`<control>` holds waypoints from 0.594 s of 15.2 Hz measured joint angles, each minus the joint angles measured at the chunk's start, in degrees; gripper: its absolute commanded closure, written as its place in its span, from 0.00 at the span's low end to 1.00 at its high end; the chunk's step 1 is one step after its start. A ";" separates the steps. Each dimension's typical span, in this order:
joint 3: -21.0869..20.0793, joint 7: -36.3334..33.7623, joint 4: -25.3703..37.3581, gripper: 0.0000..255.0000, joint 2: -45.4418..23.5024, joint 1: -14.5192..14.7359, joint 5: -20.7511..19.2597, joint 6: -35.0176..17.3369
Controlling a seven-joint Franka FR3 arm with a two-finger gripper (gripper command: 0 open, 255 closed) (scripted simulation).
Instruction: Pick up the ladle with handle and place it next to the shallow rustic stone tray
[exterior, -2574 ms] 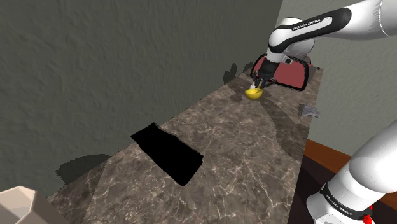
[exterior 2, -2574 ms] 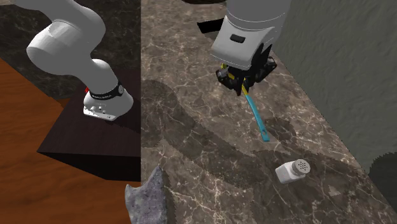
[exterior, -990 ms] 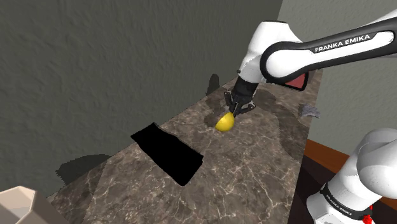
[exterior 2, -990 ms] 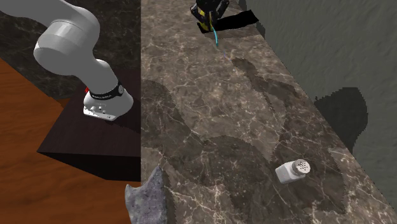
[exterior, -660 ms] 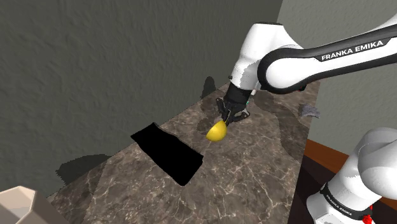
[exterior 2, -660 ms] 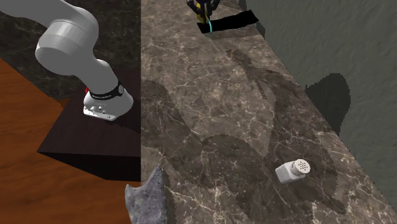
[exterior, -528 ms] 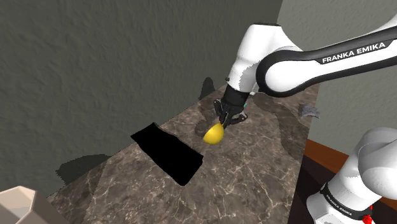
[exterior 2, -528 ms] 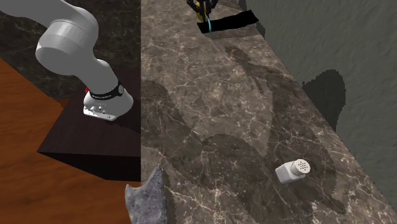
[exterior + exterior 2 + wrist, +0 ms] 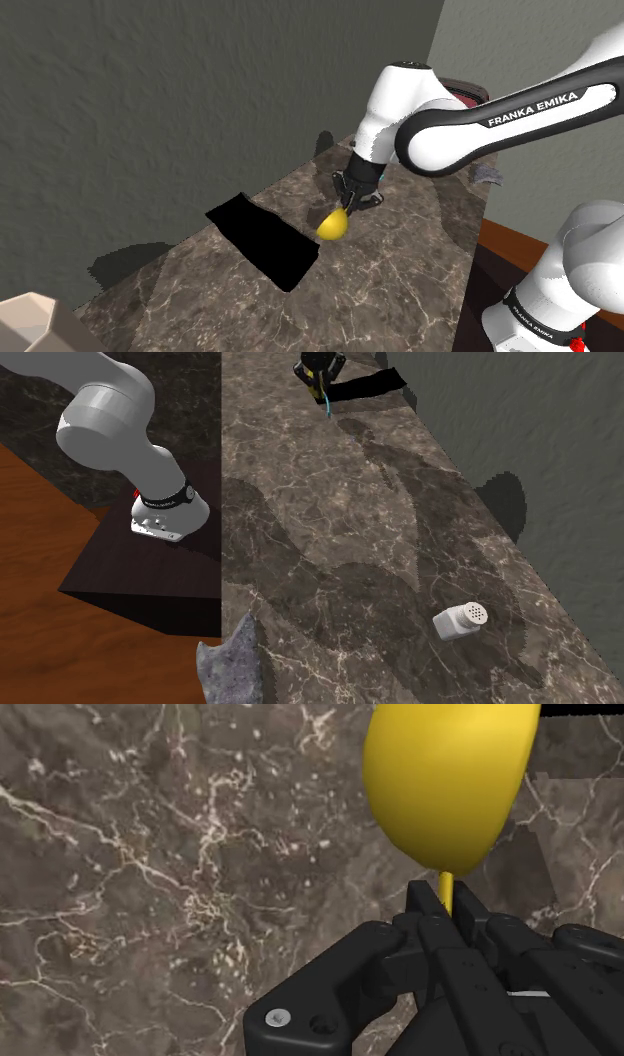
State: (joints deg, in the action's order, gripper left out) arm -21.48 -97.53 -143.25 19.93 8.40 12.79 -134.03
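Now ladle in gripper, over brown marbled countertop, just beside black rectangular patch — smooth bright-yellow bowl, thin yellow neck, teal handle. Jaws clamped on neck — bowl pointing away from hand.

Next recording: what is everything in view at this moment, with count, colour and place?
ladle: one, yellow bowl, blue-green handle, held over the countertop beside the black rectangle
black rectangle: one, on the countertop by the wall
shaker: one, white, standing upright on the countertop
crumpled object: one, grey, at the countertop's edge
angular object: one, cream, shoulder view's lower left
countertop: one, brown marble
arm: one, white, dark joints
gripper: one, black, shut on the ladle's handle
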 measured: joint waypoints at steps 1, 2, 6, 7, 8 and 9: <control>-0.07 0.09 -0.61 1.00 -0.33 0.00 0.06 -0.92; -0.21 0.08 -1.06 1.00 -0.84 -0.02 0.04 -1.87; -0.80 -0.12 -2.66 1.00 -2.61 -0.02 0.00 -5.23; -0.94 -0.16 -3.02 1.00 -3.30 -0.10 -0.10 -6.28; -1.09 -0.22 -3.33 1.00 -4.03 -0.18 -0.23 -7.32; -1.16 -0.19 -3.85 1.00 -4.36 -0.17 -0.19 -8.19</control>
State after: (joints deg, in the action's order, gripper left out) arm -22.65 -97.71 -147.10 15.57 8.22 12.60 -142.22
